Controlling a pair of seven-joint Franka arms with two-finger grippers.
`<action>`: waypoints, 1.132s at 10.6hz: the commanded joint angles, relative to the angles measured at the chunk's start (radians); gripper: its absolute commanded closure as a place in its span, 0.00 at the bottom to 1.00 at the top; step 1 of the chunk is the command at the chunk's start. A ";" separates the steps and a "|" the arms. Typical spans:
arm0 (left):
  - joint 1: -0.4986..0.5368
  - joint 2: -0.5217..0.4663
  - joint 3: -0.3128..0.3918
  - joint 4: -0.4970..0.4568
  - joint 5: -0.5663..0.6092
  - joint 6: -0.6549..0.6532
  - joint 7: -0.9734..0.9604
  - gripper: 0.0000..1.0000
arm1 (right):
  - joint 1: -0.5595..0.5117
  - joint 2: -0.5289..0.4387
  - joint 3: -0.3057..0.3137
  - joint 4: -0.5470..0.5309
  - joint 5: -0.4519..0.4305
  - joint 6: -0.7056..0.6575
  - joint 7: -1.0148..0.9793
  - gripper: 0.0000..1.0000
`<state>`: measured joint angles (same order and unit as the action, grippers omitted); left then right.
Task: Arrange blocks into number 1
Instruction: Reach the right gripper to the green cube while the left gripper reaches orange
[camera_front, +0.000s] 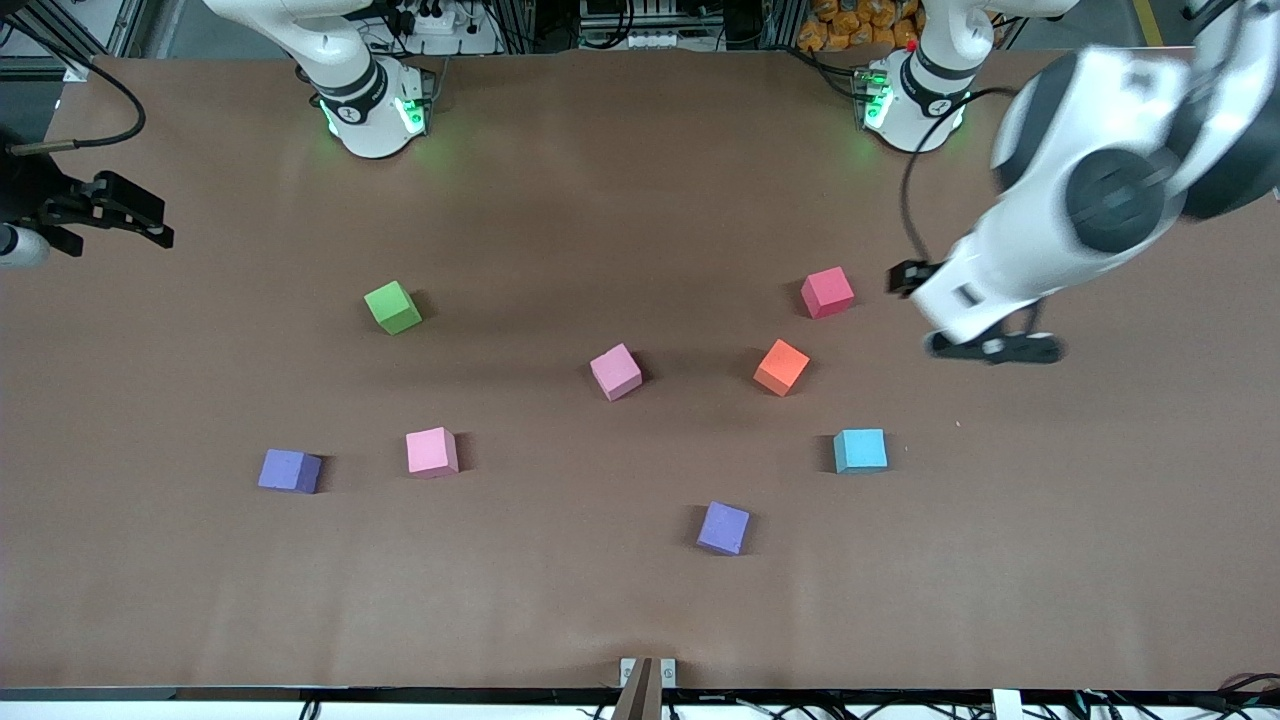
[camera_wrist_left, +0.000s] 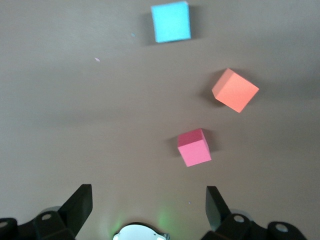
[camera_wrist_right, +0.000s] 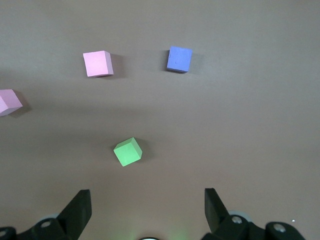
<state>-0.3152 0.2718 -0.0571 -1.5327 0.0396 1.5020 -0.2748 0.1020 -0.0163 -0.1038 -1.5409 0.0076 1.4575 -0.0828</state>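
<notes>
On the brown table (camera_front: 600, 200) eight cubes lie scattered, none touching. Green block (camera_front: 392, 307) sits toward the right arm's end, farthest from the front camera among the blocks there. One pink block (camera_front: 615, 371) is mid-table, orange block (camera_front: 781, 367) beside it toward the left arm's end. Second pink block (camera_front: 432, 451) and a purple block (camera_front: 290, 470) lie nearer the camera; another purple block (camera_front: 723, 527) nearest. Red cube (camera_front: 827, 292) and cyan cube (camera_front: 860, 450) flank orange. Left gripper (camera_front: 990, 347) is over bare table beside red, fingers spread, empty. Right gripper (camera_front: 120, 212) is at the table edge, probably idle, released.
</notes>
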 joint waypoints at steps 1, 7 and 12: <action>-0.012 0.036 0.002 0.009 -0.022 0.070 -0.073 0.00 | 0.005 -0.007 -0.004 -0.004 -0.004 0.003 0.021 0.00; -0.047 0.142 -0.012 0.012 -0.030 0.279 -0.083 0.00 | 0.015 -0.002 -0.004 -0.221 -0.004 0.273 0.021 0.00; -0.148 0.248 -0.012 0.011 -0.012 0.382 0.046 0.00 | 0.090 0.056 -0.001 -0.437 -0.003 0.379 -0.015 0.00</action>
<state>-0.4317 0.4961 -0.0760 -1.5331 0.0223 1.8606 -0.2621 0.1727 0.0699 -0.1006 -1.9146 0.0082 1.8357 -0.0830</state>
